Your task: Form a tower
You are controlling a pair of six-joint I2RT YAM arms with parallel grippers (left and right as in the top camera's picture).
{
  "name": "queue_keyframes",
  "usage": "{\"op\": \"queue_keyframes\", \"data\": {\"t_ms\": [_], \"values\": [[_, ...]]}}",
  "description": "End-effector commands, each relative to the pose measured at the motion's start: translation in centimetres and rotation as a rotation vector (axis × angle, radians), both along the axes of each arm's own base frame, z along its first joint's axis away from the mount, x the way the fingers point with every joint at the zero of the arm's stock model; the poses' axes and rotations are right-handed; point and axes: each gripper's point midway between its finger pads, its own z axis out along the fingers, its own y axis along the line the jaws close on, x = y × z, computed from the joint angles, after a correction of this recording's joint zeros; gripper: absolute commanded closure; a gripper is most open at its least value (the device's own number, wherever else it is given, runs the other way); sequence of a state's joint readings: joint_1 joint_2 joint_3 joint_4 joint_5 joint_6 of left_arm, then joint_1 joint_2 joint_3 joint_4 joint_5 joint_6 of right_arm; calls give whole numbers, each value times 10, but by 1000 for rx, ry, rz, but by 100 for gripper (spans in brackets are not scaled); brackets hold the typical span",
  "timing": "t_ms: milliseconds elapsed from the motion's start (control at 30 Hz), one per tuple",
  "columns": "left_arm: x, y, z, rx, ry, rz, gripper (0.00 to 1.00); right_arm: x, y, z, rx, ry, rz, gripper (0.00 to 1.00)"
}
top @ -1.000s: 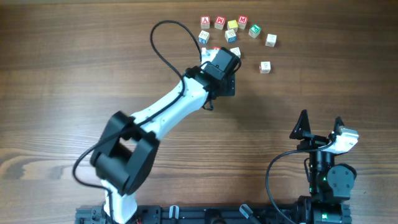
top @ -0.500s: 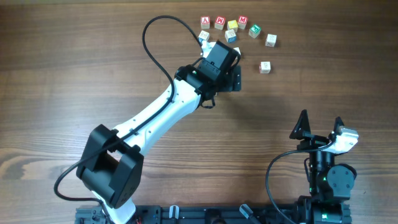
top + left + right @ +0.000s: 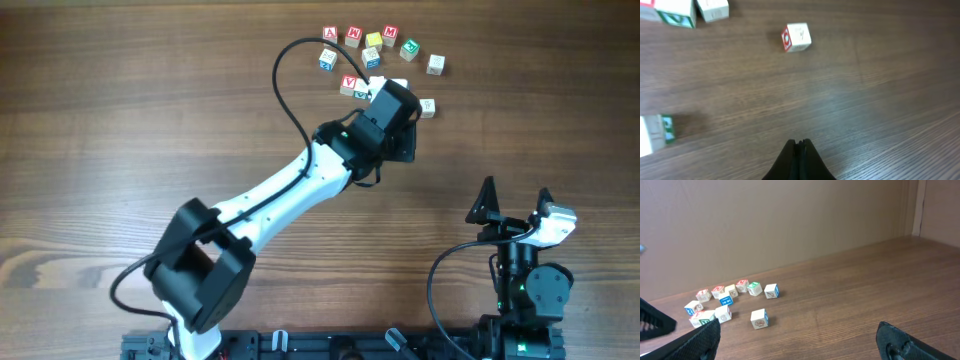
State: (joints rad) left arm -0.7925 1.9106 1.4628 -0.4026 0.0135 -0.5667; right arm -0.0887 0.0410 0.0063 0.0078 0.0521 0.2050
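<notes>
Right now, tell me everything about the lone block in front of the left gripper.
The lone block is a small pale wooden cube, cream top faintly marked, one side printed red. It sits flat on the wooden table, slightly turned, apart from the other blocks. Nothing touches it; the shut left gripper lies short of it.

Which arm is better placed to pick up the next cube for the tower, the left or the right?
Left. The left arm reaches among the cubes, a loose cube just ahead of its shut, empty fingers. The right arm sits far back, near its base.
</notes>
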Motion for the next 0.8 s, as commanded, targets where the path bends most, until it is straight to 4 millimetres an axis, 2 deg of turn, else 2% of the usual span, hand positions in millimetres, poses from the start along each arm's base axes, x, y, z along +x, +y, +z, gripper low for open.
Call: {"op": "queue_keyframes", "data": {"t_ms": [0,67,133,300,767], "values": [[3,-4,-30,19,47,95,96,0,1,1,7,-7,5,0],[3,-3,-45,50,55,129,96,0,1,1,7,-7,5,0],[5,1,-52,96,25,159,96,0,1,1,6,-7,5,0],[8,29,-57,247,-47,245,96,0,1,1,6,-7,5,0],[10,39,-58,297,-65,263,96,0,1,1,7,-7,5,0]]}}
